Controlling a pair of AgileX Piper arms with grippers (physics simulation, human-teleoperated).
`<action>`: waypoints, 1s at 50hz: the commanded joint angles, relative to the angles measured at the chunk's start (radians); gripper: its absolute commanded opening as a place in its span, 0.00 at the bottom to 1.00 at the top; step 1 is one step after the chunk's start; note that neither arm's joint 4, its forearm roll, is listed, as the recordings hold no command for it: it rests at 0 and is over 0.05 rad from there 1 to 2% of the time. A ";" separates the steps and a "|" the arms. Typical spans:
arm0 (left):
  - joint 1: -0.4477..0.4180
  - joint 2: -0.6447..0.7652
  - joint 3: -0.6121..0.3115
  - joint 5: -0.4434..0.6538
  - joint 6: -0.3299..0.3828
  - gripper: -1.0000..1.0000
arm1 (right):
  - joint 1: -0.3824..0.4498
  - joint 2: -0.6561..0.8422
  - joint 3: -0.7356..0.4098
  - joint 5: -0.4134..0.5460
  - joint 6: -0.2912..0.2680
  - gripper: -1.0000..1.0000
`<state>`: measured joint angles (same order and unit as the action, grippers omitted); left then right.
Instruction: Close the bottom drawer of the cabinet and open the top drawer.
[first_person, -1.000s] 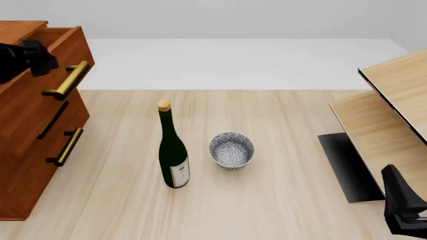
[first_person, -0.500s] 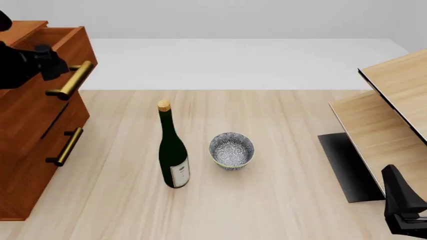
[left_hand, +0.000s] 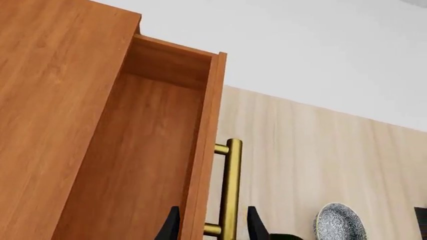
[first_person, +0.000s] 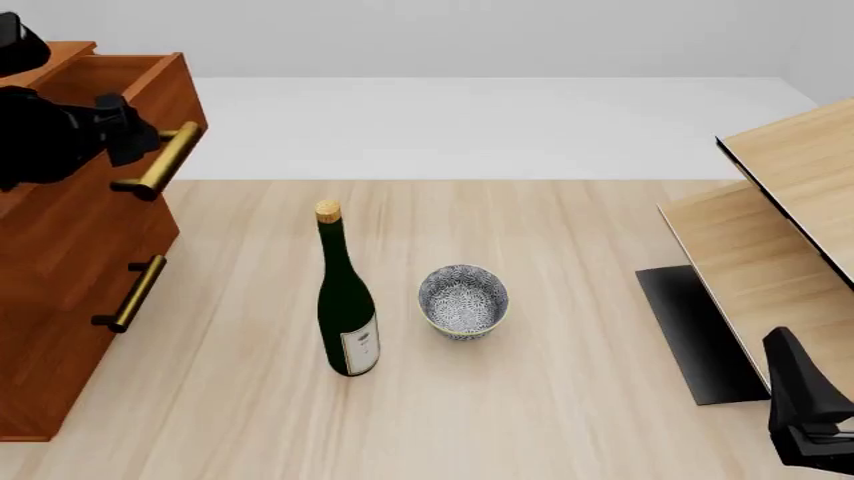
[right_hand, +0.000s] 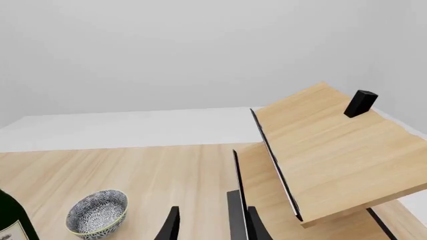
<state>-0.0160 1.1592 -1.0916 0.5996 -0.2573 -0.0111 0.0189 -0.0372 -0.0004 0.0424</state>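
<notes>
**Top drawer out, left jaws astride its front panel and handle**

Top drawer (first_person: 127, 100), the uppermost reddish-brown wooden box of the tall reddish-brown wooden cabinet (first_person: 54, 330), sits at ten o'clock in the front view, pulled forward past the fronts below it. The black left gripper (first_person: 120, 128) is right on it. In the left wrist view the left gripper (left_hand: 212, 227) has one fingertip inside the open box and one beyond the brass bar handle (left_hand: 231, 187), so drawer front and handle lie between the jaws. Jaws parted around them; whether they actually press, I cannot tell.

Only that wrist view shows the drawer's bare wooden interior. Only the front view shows a lower drawer with a brass bar handle (first_person: 138, 293) lying flush in the cabinet face.

On the pale wooden table (first_person: 561, 400): a dark green glass wine bottle (first_person: 346, 310) upright at centre, a blue-patterned round bowl (first_person: 463, 300) just beside it toward three o'clock.

Right gripper (right_hand: 210, 222): fingers apart, holding nothing, low at five o'clock, near the pale light-wood furniture (first_person: 787, 200).
</notes>
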 joint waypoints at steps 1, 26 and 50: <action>-0.035 0.003 0.009 -0.010 -0.023 1.00 | -0.001 0.002 0.000 -0.002 0.001 1.00; -0.143 0.007 0.042 -0.063 -0.145 1.00 | -0.006 -0.017 0.000 0.017 0.001 1.00; -0.228 0.002 0.072 -0.113 -0.238 1.00 | -0.011 -0.016 0.002 0.013 0.001 1.00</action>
<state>-0.1985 1.1527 -1.0560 0.5097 -0.4826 -0.0198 0.0026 -0.0358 0.0141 0.0434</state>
